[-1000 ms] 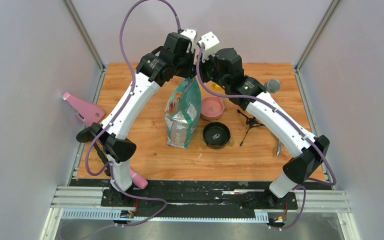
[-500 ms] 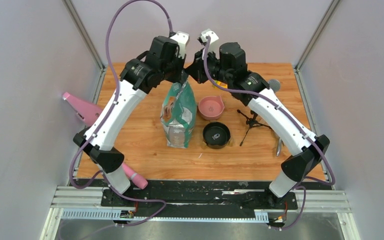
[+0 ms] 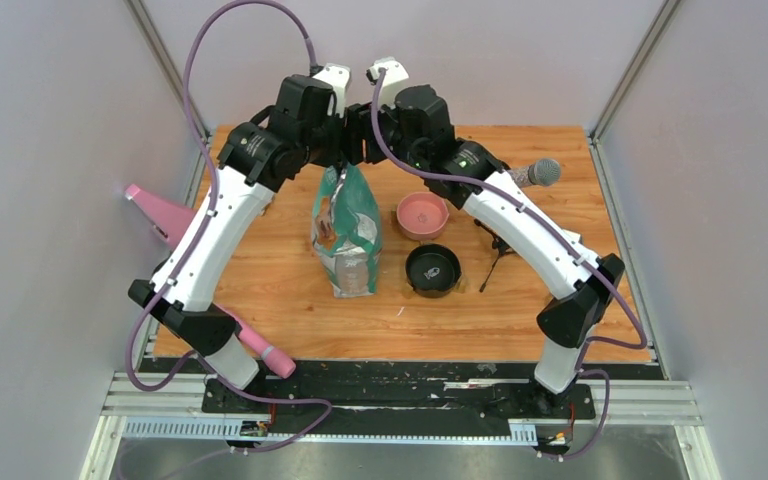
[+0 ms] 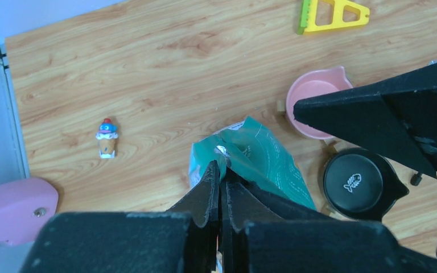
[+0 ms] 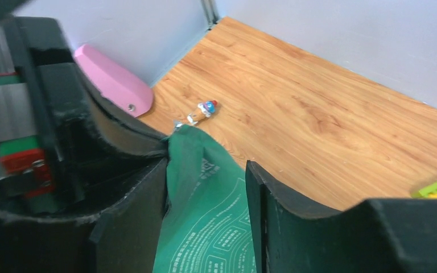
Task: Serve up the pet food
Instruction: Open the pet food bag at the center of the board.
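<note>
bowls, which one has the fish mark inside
The black bowl: a small white fish mark sits in the middle of it. The pink bowl beside it shows only a faint mark.

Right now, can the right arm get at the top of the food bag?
Probably yes. The right gripper is open and straddles the top edge of the food bag. The left gripper pinches that same edge close beside it, so space is tight, but nothing blocks the way.
</note>
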Tool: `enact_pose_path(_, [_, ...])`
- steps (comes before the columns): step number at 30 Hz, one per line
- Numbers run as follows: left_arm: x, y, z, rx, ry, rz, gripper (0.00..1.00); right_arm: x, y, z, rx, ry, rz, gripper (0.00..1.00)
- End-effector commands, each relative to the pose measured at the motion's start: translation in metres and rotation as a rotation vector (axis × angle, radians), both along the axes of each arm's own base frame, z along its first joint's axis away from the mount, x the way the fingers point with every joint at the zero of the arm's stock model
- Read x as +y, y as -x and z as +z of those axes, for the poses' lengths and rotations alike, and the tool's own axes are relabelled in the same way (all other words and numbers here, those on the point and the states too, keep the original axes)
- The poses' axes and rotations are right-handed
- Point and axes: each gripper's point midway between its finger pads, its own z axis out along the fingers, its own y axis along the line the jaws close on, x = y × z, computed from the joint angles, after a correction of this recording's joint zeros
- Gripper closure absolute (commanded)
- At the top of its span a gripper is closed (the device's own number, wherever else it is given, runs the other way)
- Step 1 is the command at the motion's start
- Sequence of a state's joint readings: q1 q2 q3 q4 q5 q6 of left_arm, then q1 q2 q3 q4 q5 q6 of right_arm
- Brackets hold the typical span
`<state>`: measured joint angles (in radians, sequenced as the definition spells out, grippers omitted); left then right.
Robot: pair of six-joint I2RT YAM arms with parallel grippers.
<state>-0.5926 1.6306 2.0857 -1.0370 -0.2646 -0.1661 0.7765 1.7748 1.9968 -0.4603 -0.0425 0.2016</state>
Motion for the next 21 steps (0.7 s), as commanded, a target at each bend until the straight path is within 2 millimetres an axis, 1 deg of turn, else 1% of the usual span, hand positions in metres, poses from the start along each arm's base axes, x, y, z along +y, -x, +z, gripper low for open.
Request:
enact_pose_path(1, [0.003, 0.012, 0.094, -0.261, 0.199, 0.0, 1.0, 0.003, -0.007, -0.001, -0.012, 0.052, -0.113, 0.46])
enact_pose_path(4, [0.003, 0.012, 0.097, -0.275, 0.205, 0.002, 1.0, 0.005, -0.005, -0.018, 0.028, 0.114, -0.142, 0.46])
enact_pose_path(5, [0.004, 0.012, 0.097, -0.28, 0.203, 0.005, 1.0, 0.006, -0.001, -0.024, 0.051, 0.132, -0.134, 0.46])
enact_pose_path(7, [0.006, 0.009, 0.099, -0.291, 0.199, 0.017, 1.0, 0.009, 0.013, -0.038, 0.11, 0.176, -0.079, 0.46])
enact_pose_path(9, [0.008, 0.007, 0.1, -0.301, 0.188, 0.03, 1.0, 0.014, 0.035, -0.052, 0.175, 0.214, 0.013, 0.46])
enact_pose_path(11, [0.011, 0.004, 0.1, -0.305, 0.18, 0.048, 1.0, 0.017, 0.061, -0.058, 0.212, 0.232, 0.127, 0.46])
enact_pose_path(14, [0.007, 0.0, 0.095, -0.3, 0.189, 0.043, 1.0, 0.023, 0.09, -0.057, 0.245, 0.242, 0.244, 0.46])
enact_pose_path(16, [0.005, -0.001, 0.095, -0.303, 0.194, 0.042, 1.0, 0.023, 0.103, -0.058, 0.264, 0.264, 0.279, 0.46])
enact_pose_path(18, [0.006, -0.002, 0.096, -0.307, 0.19, 0.049, 1.0, 0.02, 0.113, -0.066, 0.285, 0.292, 0.296, 0.47])
enact_pose_path(21, [0.012, -0.002, 0.097, -0.323, 0.184, 0.068, 1.0, 0.016, 0.125, -0.077, 0.324, 0.317, 0.33, 0.53])
